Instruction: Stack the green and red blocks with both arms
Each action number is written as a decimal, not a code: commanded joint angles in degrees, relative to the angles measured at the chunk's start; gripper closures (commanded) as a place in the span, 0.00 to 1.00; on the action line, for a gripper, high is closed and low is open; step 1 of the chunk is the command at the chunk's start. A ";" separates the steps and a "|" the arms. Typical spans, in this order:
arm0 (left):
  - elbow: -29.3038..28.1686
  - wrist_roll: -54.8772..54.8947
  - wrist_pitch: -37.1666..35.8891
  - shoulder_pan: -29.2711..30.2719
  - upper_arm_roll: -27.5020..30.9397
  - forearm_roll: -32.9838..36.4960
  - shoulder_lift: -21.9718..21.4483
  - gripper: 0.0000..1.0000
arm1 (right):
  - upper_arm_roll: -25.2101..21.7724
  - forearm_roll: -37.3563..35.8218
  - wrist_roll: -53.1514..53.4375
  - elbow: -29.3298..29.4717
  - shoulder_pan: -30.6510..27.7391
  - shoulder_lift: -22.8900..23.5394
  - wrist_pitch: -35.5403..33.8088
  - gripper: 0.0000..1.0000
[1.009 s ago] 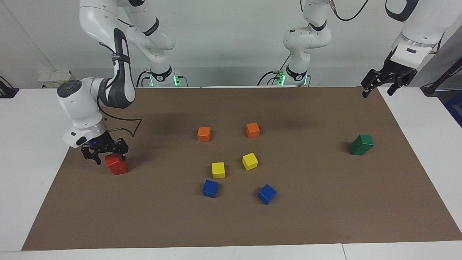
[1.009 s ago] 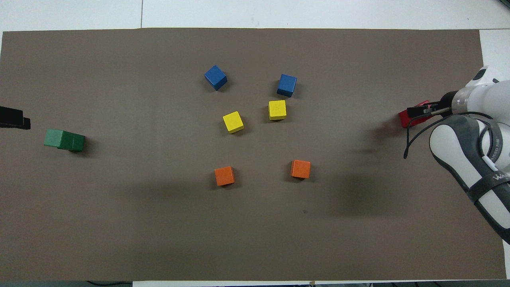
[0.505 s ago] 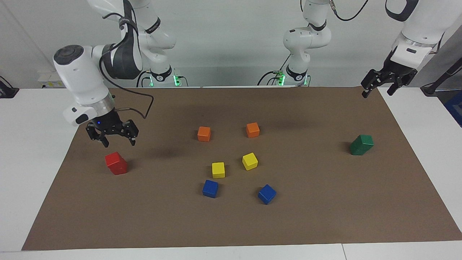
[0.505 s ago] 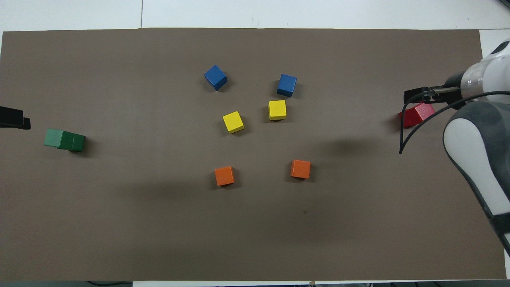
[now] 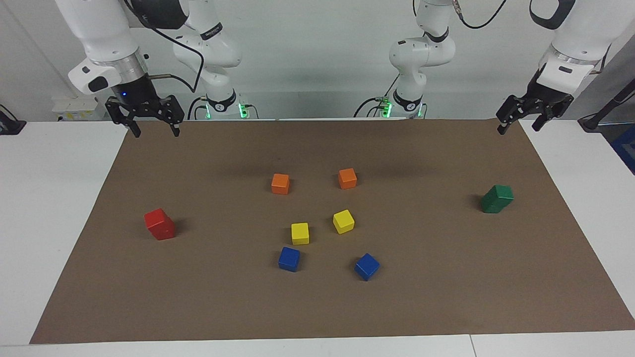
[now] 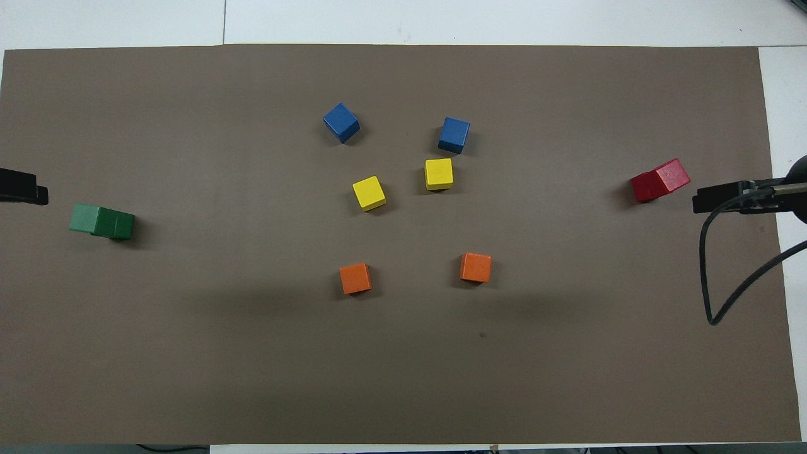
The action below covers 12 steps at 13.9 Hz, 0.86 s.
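the right gripper (image 5: 149, 121) is now raised well clear of the red stack (image 5: 159, 224), fingers spread and empty, where a second ago it was down at it (release judged done). the left gripper (image 5: 535, 115) waits, open and empty, over the mat's side edge. the green stack (image 5: 496, 199) sits toward the left arm's end. counted: two stacks, two orange cubes (image 5: 280, 183), two yellow cubes (image 5: 300, 233), two blue cubes (image 5: 289, 259).

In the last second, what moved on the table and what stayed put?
The right gripper, open and empty, rose from just beside the red stack and pulled back toward its base, leaving the stack standing. The left gripper stayed open over the mat's side edge. The green stack and the orange, yellow and blue cubes did not shift.
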 commanded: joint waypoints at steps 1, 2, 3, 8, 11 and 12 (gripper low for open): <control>1.08 0.32 0.16 -0.71 0.54 1.01 0.42 0.00 | 0.38 0.48 0.92 1.50 -0.27 1.33 -1.23 0.00; 1.08 0.41 0.07 -0.70 0.54 1.01 0.42 0.00 | 0.30 0.48 1.18 1.59 0.60 1.51 -1.14 0.00; 1.08 0.32 0.16 -0.79 0.54 1.01 0.42 0.00 | -1.62 0.40 2.05 1.59 3.83 1.51 -1.40 0.00; 1.08 0.23 0.07 -0.97 0.45 1.01 0.42 0.00 | -8.85 -0.13 2.94 2.73 9.49 2.12 -1.84 0.01; 1.08 0.23 0.16 -1.06 0.45 1.01 0.42 0.00 | -8.76 -0.31 2.94 7.72 9.14 5.19 -4.73 0.01; 1.17 0.14 0.16 -1.06 0.45 1.01 0.42 0.00 | -8.76 -0.31 2.94 8.01 8.96 5.55 -4.83 0.01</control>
